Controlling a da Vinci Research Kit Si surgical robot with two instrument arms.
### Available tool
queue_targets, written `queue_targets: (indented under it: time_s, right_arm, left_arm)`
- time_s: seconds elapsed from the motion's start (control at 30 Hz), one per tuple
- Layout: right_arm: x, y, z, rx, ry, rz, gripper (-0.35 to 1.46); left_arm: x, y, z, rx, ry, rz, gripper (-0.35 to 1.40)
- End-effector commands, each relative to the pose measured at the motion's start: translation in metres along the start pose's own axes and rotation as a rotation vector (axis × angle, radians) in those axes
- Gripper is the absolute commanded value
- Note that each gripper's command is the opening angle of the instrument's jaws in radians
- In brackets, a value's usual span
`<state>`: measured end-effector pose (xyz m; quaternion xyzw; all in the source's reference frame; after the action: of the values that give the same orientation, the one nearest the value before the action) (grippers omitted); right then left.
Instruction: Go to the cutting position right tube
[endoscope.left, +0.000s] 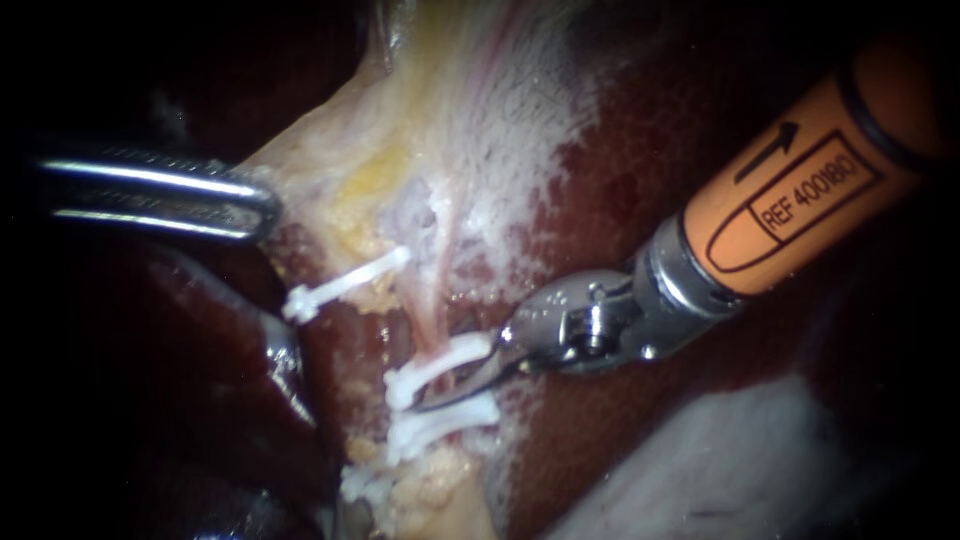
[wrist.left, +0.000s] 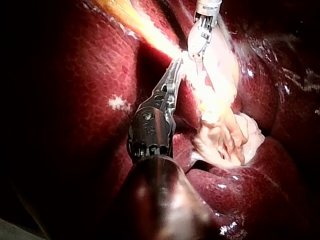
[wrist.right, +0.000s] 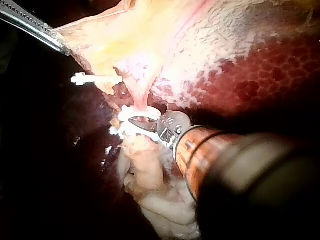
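Observation:
The right tube (endoscope.left: 430, 318) runs pink down from the pale gallbladder tissue (endoscope.left: 470, 110). Two white clips cross it, an upper clip (endoscope.left: 447, 360) and a lower clip (endoscope.left: 440, 422). My right instrument (endoscope.left: 438, 393), with an orange shaft, has its thin curved blades open in the gap between these two clips at the tube; in the right wrist view its blades (wrist.right: 134, 123) also show a gap. My left instrument (endoscope.left: 262, 206) is shut on the gallbladder tissue's left edge and holds it taut. A third clip (endoscope.left: 345, 283) sits on the left tube.
Dark red liver (endoscope.left: 640, 170) surrounds the site on both sides. Yellowish crumbly fat (endoscope.left: 430, 490) lies below the lower clip. A pale blurred mass (endoscope.left: 730, 460) fills the lower right. In the left wrist view my left instrument (wrist.left: 178, 69) meets the pale tissue beside my right instrument (wrist.left: 198, 56).

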<state>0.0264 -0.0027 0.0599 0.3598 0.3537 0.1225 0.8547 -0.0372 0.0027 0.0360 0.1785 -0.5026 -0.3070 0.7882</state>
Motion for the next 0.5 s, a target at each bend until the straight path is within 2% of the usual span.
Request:
queue_targets:
  time_s: [0.03,0.5]
  right_arm:
    - [0.0000,0.0000,0.0000,0.001,0.000,-0.002,0.18]
    - [-0.0001,0.0000,0.0001,0.003,-0.001,-0.004,0.18]
  left_arm:
    - [0.0000,0.0000,0.0000,0.001,0.000,0.001,-0.35]
    - [0.0000,0.0000,0.0001,0.000,0.000,0.001,-0.35]
